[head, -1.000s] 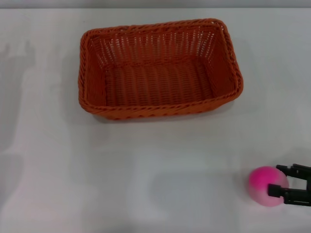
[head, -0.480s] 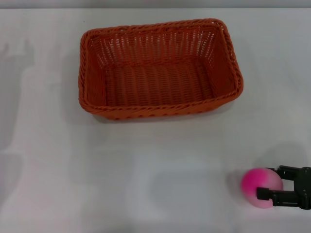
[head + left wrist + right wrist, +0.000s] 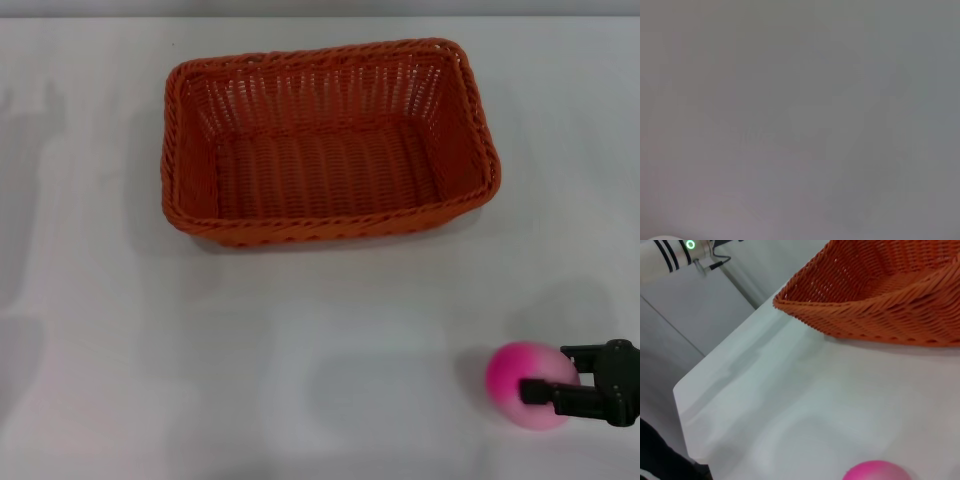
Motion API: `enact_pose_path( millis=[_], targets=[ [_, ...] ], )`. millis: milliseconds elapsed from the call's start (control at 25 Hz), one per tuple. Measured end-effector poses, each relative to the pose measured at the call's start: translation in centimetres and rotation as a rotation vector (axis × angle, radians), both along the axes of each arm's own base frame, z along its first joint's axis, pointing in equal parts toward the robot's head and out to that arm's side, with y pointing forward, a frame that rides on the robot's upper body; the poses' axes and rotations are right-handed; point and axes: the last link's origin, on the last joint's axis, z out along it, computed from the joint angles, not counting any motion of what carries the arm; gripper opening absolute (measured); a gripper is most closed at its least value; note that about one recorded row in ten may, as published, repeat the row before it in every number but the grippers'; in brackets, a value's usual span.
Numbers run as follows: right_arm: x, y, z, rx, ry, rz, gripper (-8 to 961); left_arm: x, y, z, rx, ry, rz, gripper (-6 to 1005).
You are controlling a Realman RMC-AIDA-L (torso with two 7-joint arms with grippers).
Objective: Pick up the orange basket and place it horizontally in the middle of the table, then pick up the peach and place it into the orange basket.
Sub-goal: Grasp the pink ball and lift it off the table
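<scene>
One gripper (image 3: 550, 378) around peach (image 3: 528, 385)

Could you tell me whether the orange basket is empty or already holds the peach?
Empty. The orange basket shows only its bare woven floor, while the peach sits apart near the table's front right, between the right tool's fingers.

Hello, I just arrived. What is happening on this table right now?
The right gripper is closed around the peach near the table's front right corner. The orange basket already sits lengthwise in the middle, with nothing inside. The left gripper is out of sight.
</scene>
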Motion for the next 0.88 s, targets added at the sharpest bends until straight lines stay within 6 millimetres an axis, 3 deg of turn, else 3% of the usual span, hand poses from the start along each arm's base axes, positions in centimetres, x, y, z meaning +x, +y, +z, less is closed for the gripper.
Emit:
enact_pose_path(
  millis=[40,880],
  targets=[
    [-0.1,0.1,0.0,-0.006,-0.001,0.0,505,0.0,0.0,0.0,0.001,0.0,0.0,528],
    [-2.2,2.2,0.6,-0.025,0.007,0.046,352,-0.3,-0.2,0.0,0.005,-0.006,0.009,527]
  ],
)
